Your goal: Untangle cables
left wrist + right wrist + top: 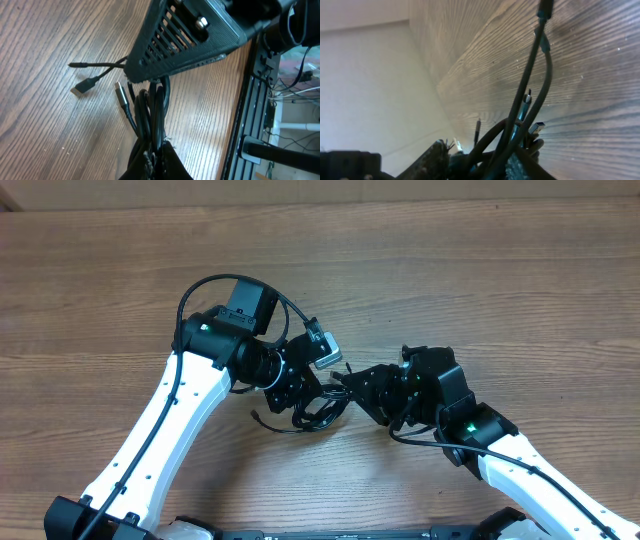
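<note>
Across the overhead view lies a brown wood-grain table [500,260]. Two white-shelled arms with black joints reach over it from the near edge. The left arm [165,415] comes in from the near left, and the right arm [545,485] from the near right. Their black ends meet close together near the middle of the table. A thick black robot wire [200,285] loops over the left arm's wrist. In the left wrist view a black metal frame rail [255,100] runs along the table's edge.

The left gripper [300,395] points toward the right gripper [347,380], and the two tips stand just beside each other. From above, their dark bodies hide most of what lies between and below them.

The thin black flexible cables [150,115] hang as one tight bundle of several strands just near of the two tips, well above the wood. In the left wrist view the bundle runs straight into the left gripper's dark fingers [165,162], which are pressed together on it. Its far end disappears under the right gripper's slatted black housing [185,40]. The right wrist view is crowded with strands, so I cannot tell how the right gripper's jaws stand.

Three loose ends spread to the left of the bundle above the table: a slim black plug [80,64], a flat metal-tipped plug [82,88] and a short silver-tipped plug [120,92] beside the bundle.
</note>
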Controlling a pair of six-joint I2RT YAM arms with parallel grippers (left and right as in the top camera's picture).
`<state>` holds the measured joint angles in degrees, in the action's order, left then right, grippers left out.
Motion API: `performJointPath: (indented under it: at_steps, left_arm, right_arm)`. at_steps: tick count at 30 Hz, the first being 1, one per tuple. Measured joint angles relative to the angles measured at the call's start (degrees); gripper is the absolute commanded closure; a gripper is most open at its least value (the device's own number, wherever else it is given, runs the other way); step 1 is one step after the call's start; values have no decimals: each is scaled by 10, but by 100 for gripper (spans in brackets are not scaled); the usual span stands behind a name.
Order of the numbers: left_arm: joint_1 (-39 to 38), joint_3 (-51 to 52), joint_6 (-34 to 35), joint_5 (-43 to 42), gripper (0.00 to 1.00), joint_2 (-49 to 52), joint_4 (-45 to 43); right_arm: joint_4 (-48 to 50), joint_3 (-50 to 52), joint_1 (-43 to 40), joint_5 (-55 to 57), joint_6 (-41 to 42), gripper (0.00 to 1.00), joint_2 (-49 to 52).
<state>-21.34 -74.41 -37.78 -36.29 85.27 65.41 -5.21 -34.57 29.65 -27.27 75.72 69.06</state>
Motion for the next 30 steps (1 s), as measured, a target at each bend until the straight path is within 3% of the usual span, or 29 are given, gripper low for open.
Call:
performJointPath:
  at_steps: [7,20,23,30]
  left_arm:
    - [0,0,-12,-19,96,0,0]
    - [0,0,-5,-38,96,0,-5]
    - [0,0,26,-29,96,0,-7]
    - [0,0,203,56,96,0,-54]
  right_arm:
    - [3,0,0,0,11,95,0]
    - [19,0,2,70,50,96,0]
    - [48,0,3,91,39,96,0]
    - [71,0,3,121,-1,96,0]
